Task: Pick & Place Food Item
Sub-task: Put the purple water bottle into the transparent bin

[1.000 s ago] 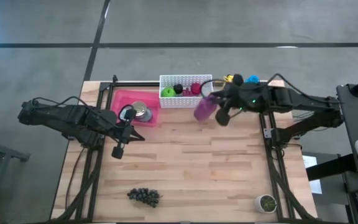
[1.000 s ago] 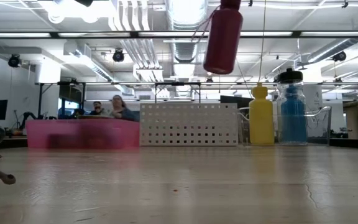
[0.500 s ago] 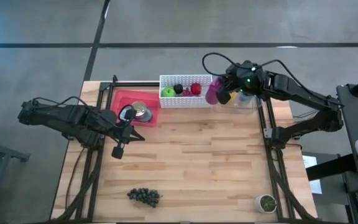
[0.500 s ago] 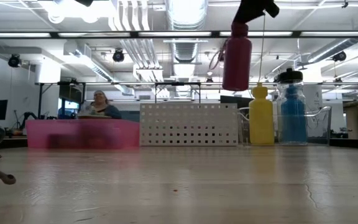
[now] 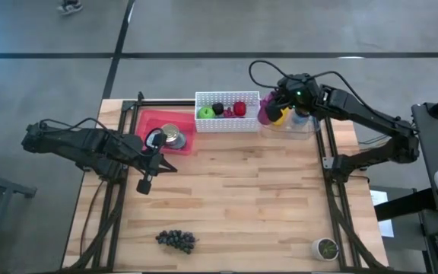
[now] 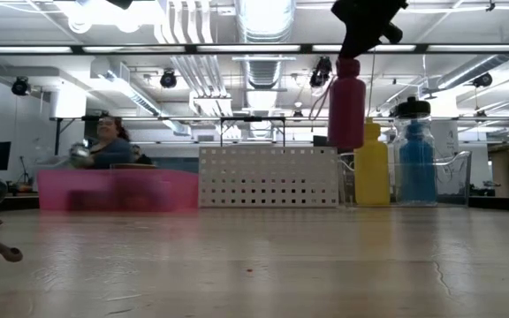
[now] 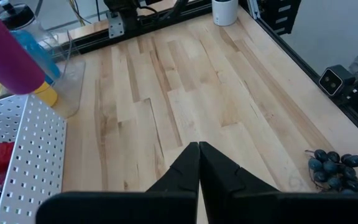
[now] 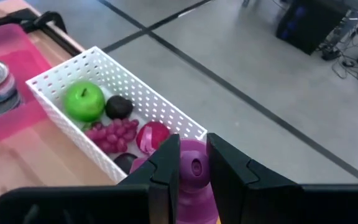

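The table is pale wooden planks on a dark metal frame, standing on a grey concrete floor crossed by dark seam lines. Across the tabletop the room opens into a big workshop: long fluorescent strip lights run along the ceiling among white ventilation ducts and hanging cables. Far back, a person sits behind a desk, blurred. Black equipment and a computer tower stand on the floor past the table's edge. A small white plant pot sits at one table corner.
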{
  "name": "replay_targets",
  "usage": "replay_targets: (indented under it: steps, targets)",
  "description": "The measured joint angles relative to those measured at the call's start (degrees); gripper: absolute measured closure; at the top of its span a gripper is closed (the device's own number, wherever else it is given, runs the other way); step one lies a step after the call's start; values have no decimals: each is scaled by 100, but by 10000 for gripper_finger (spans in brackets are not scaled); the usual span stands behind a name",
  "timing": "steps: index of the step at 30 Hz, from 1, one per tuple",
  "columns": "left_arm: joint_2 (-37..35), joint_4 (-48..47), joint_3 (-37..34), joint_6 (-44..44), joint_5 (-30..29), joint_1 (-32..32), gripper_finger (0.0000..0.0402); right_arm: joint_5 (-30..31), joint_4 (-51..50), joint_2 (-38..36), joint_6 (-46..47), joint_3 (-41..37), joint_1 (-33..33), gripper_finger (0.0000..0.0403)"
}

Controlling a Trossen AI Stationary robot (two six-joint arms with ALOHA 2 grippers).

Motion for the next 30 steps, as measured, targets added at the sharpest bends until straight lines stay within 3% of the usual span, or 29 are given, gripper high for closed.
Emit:
replay_targets:
  steps: [30]
  targets:
    - [1,6,0,-27,2,0,392,-348,-354,-690,-90,19,-214,342]
